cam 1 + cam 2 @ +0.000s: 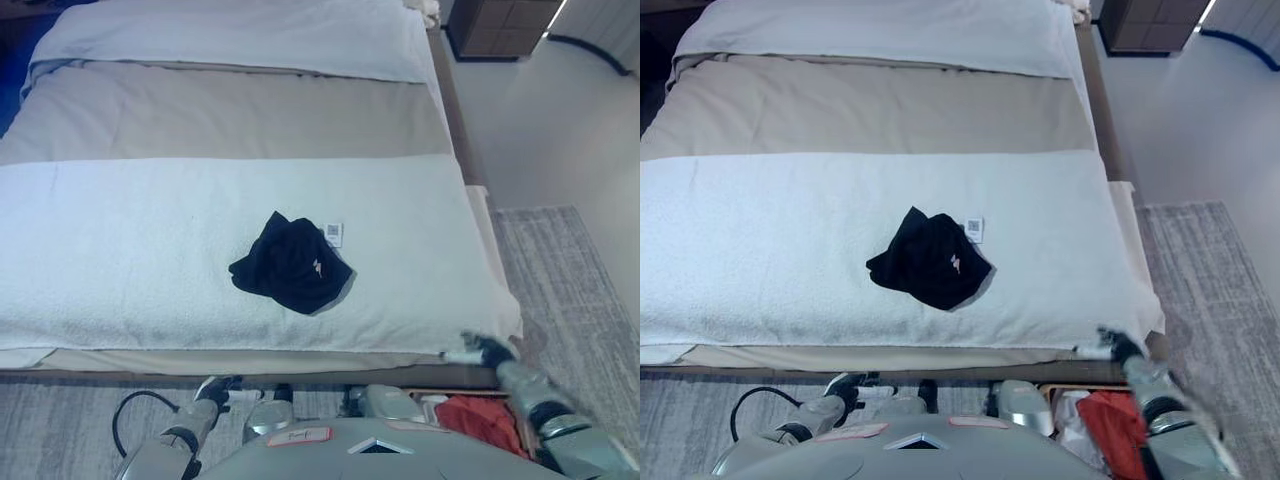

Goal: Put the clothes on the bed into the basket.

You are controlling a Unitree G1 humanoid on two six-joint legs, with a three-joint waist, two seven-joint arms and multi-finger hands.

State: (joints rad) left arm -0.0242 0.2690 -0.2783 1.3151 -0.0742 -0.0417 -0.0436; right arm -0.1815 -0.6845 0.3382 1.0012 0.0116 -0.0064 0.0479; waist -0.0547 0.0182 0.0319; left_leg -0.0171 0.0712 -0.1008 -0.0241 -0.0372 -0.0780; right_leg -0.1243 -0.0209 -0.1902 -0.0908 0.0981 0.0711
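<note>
A crumpled black garment (pixel 291 263) with a white tag lies on the bed's white towel-like cover (pixel 120 250), nothing around it. Red cloth (pixel 1118 428) sits below the bed's foot by the right robot hand (pixel 482 350); both robot hands' fingers are fully open.

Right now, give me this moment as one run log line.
black garment: lying on bed | red cloth: in basket | right hand: at bed's corner | left hand: low, idle

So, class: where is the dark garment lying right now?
The dark garment lies crumpled on the white blanket across the foot of the bed, roughly central, with a small white tag at its upper right.
</note>
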